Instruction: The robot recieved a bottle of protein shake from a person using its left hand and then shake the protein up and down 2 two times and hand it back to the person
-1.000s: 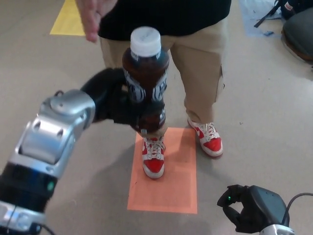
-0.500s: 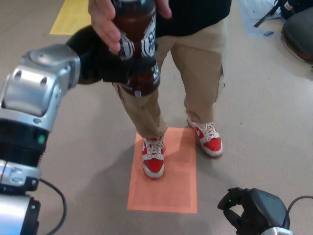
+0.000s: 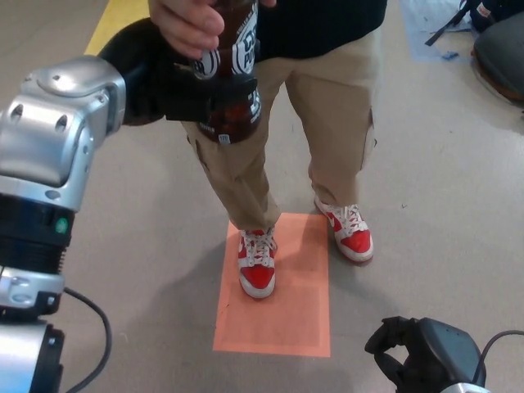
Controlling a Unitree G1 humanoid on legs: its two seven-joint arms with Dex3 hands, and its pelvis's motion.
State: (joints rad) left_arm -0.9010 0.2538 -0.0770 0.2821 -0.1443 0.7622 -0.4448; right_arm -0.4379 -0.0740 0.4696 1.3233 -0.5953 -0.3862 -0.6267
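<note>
While your left hand (image 3: 176, 78) was raised near the top edge, clenched around the bottle (image 3: 232, 74), the person's hand (image 3: 190, 24) gripped its upper part; your right hand (image 3: 417, 360) hung low, fingers curled, empty.

Below me an orange mat (image 3: 282, 315) lies flat on the grey floor (image 3: 442, 196). A red-and-white shoe (image 3: 257, 262) stands on it; the other shoe (image 3: 348, 230) overlaps its far right corner. A yellow strip (image 3: 115, 18) sits top left.
</note>
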